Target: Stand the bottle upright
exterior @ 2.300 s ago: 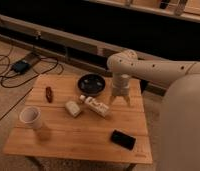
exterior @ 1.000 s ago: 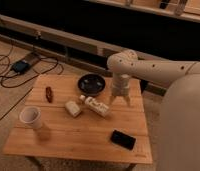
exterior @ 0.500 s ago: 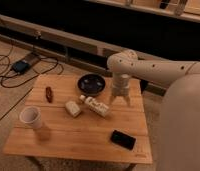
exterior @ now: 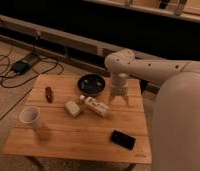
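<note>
The bottle [exterior: 95,105] lies on its side near the middle of the wooden table [exterior: 68,135], white cap pointing to the back left, pale label with dark marks facing up. My gripper [exterior: 119,100] hangs from the white arm just right of the bottle's base, its fingertips pointing down well above the tabletop. It holds nothing that I can see.
A cream rectangular block [exterior: 72,108] lies just left of the bottle. A dark round bowl [exterior: 91,83] sits behind it. A white paper cup [exterior: 31,118] stands front left, a small reddish object [exterior: 49,94] at the left, a black phone [exterior: 123,139] front right.
</note>
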Controlling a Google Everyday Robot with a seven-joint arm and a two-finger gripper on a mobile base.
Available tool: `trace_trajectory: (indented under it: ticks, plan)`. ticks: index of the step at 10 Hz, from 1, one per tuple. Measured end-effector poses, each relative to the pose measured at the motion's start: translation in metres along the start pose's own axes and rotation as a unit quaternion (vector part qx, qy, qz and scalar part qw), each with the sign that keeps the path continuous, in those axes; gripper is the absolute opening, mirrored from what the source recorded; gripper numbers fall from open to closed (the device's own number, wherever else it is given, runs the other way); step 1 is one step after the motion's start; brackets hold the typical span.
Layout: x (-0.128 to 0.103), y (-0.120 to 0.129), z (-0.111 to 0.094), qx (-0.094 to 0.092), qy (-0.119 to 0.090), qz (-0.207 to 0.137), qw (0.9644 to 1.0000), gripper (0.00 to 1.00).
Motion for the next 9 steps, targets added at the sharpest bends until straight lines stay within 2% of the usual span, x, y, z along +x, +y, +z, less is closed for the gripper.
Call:
trace_trajectory:
  ticks: [2,3,5,6,7,8,9]
  plan:
    - [-0.015,0.018,0.004,0.024,0.011,-0.059,0.9979,0.65]
    - [-0.024,0.031,0.006,0.037,0.018,-0.093,0.9948,0.65]
    - [-0.034,0.047,0.008,0.056,0.029,-0.139,0.9882,0.65]
    - [-0.039,0.055,0.011,0.070,0.038,-0.166,0.9829,0.65]
    - [-0.044,0.068,0.016,0.087,0.048,-0.197,0.9754,0.65]
    - [-0.048,0.078,0.020,0.098,0.055,-0.218,0.9695,0.65]
    - [-0.053,0.085,0.025,0.106,0.060,-0.232,0.9652,0.65]
